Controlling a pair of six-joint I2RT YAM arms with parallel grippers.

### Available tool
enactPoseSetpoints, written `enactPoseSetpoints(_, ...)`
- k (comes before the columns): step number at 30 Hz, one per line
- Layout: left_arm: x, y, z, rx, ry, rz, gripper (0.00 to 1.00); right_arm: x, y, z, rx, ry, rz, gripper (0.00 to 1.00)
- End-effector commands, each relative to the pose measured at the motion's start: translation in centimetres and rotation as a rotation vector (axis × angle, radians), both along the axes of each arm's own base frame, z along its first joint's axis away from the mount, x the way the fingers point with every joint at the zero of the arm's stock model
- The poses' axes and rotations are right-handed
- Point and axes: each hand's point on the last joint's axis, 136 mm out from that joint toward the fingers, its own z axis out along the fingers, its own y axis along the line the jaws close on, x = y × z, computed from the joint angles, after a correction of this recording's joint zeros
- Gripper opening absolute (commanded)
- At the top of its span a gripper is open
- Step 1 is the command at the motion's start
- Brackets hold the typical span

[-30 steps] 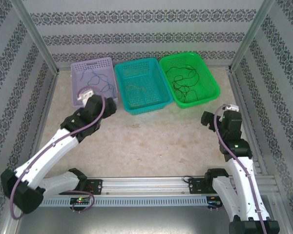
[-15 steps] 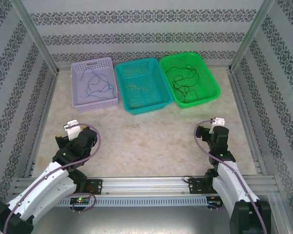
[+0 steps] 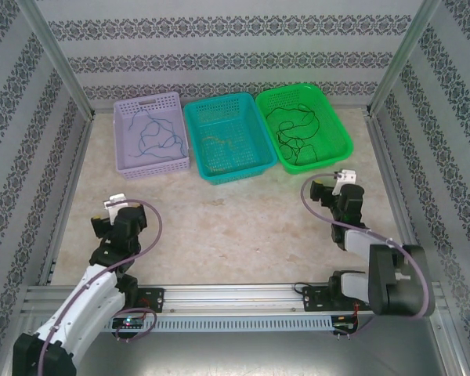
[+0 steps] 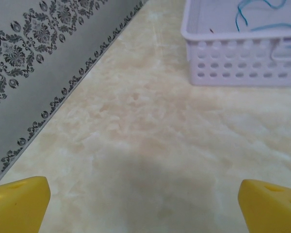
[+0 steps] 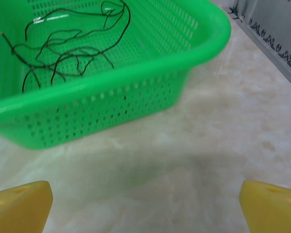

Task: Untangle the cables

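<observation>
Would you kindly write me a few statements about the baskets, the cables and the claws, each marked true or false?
1. The teal basket stands between the lavender basket and the green basket. True.
2. The black cable lies in the lavender basket. False: it lies in the green basket.
3. The blue cable lies in the lavender basket. True.
4. The left claw is shut on a cable. False: it is open and empty, over the bare table.
5. The right claw is open, short of the green basket. True.
</observation>
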Motion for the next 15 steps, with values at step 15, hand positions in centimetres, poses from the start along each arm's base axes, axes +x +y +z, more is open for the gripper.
enactPoseSetpoints(15, 9.9, -2.6, 0.4, -0.169, -0.181, -0.184, 1.0, 4.3, 4.0, 0.9, -0.045, -0.091, 0.179, 0.98)
